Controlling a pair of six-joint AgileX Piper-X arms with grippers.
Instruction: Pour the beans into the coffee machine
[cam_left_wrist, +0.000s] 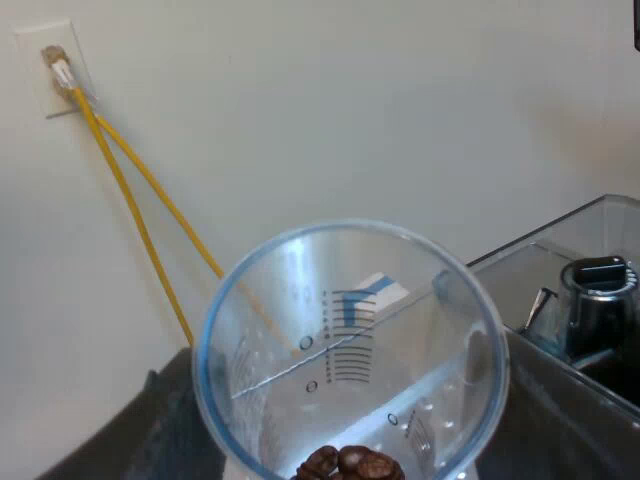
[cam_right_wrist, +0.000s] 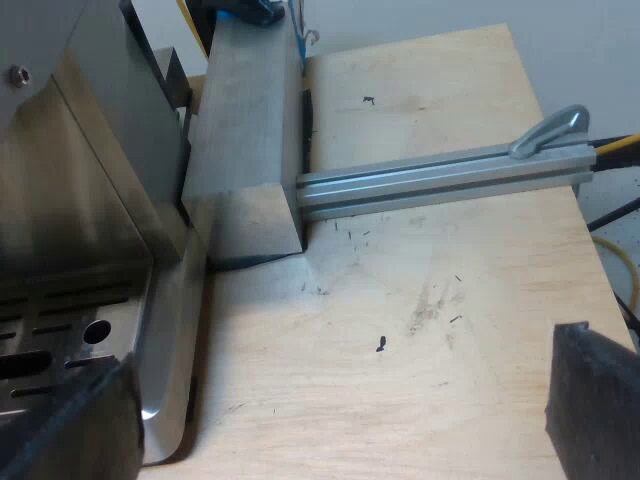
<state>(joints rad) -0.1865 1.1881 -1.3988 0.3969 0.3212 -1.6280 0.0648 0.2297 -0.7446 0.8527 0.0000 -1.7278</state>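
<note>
Few beans (cam_left_wrist: 348, 464) sit in the graduated measuring glass (cam_left_wrist: 350, 330) pinched by left hand (cam_left_wrist: 350, 410); right hand (cam_right_wrist: 325, 420) spread.

You have a pale wooden table (cam_right_wrist: 430, 300) carrying everything here, its top scuffed and dotted with a few dark specks (cam_right_wrist: 381, 345). The espresso machine (cam_right_wrist: 80, 200) stands on it with its slotted metal drip tray (cam_right_wrist: 60, 350) low at the base, and a grey block (cam_right_wrist: 245, 150) sits just beside the machine. An aluminium rail (cam_right_wrist: 440, 180) lies flat on the wood, one end butted against that block, with a grey lever (cam_right_wrist: 548, 132) at its far end
</note>
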